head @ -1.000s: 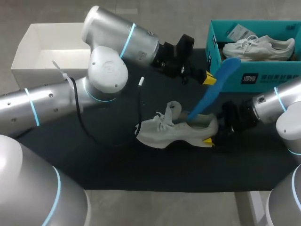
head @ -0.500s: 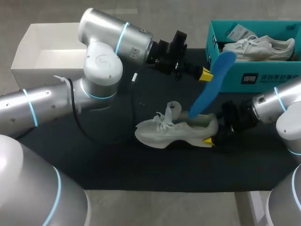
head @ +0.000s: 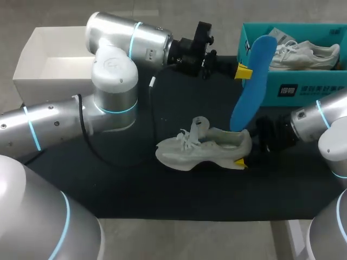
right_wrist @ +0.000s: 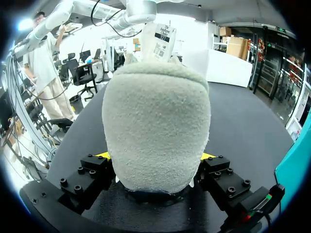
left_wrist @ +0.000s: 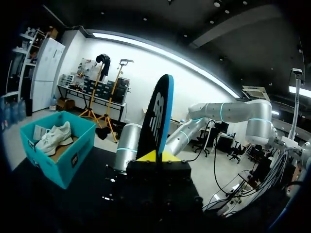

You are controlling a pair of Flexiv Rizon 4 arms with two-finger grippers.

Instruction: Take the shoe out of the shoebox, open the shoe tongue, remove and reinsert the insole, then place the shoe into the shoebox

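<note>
Mid tabletop (head: 179, 195), on the dark mat: pale grey-white sneaker (head: 203, 147) sits on its sole, toe twd the left arm's side, laces loose, tongue flipped up w/ a label on it. Its fuzzy rounded heel is clamped by the right gripper (right_wrist: 155, 156), one yellow-tipped finger on each side, both touching.

Blue insole (head: 250, 81) is out of the shoe, held roughly upright in the air over the heel end. Its lower tip is just above the collar; can't tell if it touches. Left wrist view shows a black face w/ white logo and a blue edge. Fingers of the left gripper (head: 244, 71) are narrow, pinching the insole abt its upper middle.

Teal shoebox (head: 295, 89) at the far right holds a 2nd white sneaker (head: 303, 54). Open white box (head: 32, 54) sits far left.
</note>
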